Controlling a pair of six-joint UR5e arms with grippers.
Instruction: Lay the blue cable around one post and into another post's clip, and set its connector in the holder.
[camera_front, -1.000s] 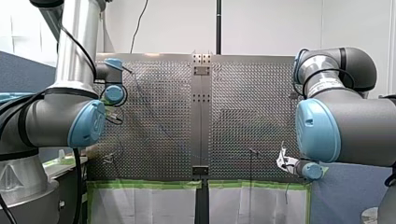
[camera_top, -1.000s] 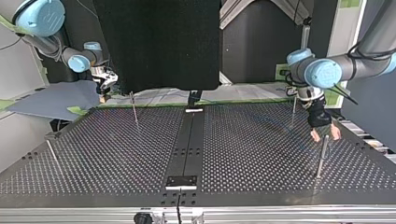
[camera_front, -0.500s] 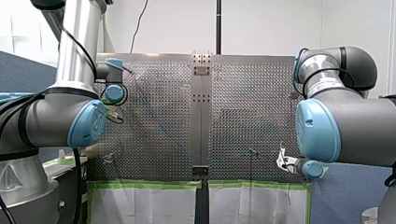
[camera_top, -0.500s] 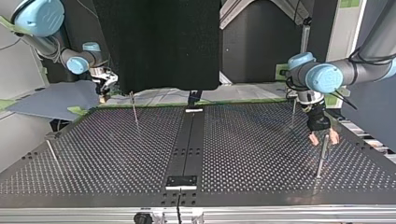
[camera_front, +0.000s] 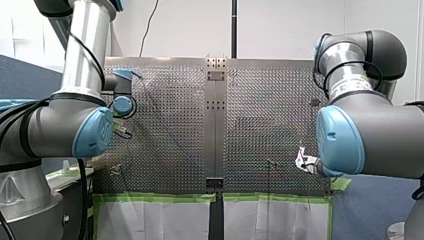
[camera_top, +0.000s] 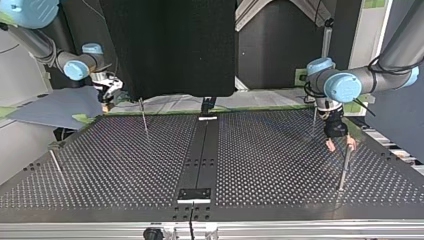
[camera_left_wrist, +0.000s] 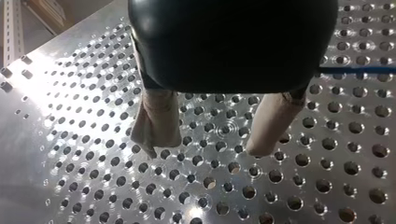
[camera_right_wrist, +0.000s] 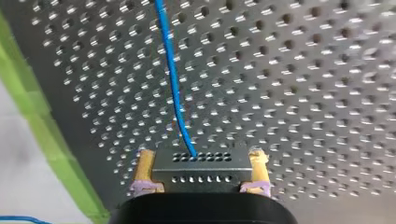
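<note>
In the right wrist view my right gripper (camera_right_wrist: 201, 156) with yellow pads is shut on a black connector block (camera_right_wrist: 201, 171). The blue cable (camera_right_wrist: 172, 79) runs out of that block and ahead over the perforated plate. In the top view this gripper (camera_top: 107, 96) hovers at the plate's far left corner. My left gripper (camera_left_wrist: 205, 149) is open, with beige pads and nothing between them, just above the plate. A stretch of blue cable (camera_left_wrist: 357, 70) passes beside it. In the top view it (camera_top: 339, 145) hangs close to a metal post (camera_top: 344, 167) at the right.
More thin posts stand on the plate (camera_top: 280, 165): one at the far left (camera_top: 144, 116), one at the far right (camera_top: 313, 120), one near the left edge (camera_top: 55, 163). A dark centre strip (camera_top: 202, 150) carries a black plate (camera_top: 195, 194). Green tape lines the far edge.
In the top view my left gripper has drifted left and farther back, closer to the right post. My right gripper has shifted slightly left at the far corner, still holding the connector.
</note>
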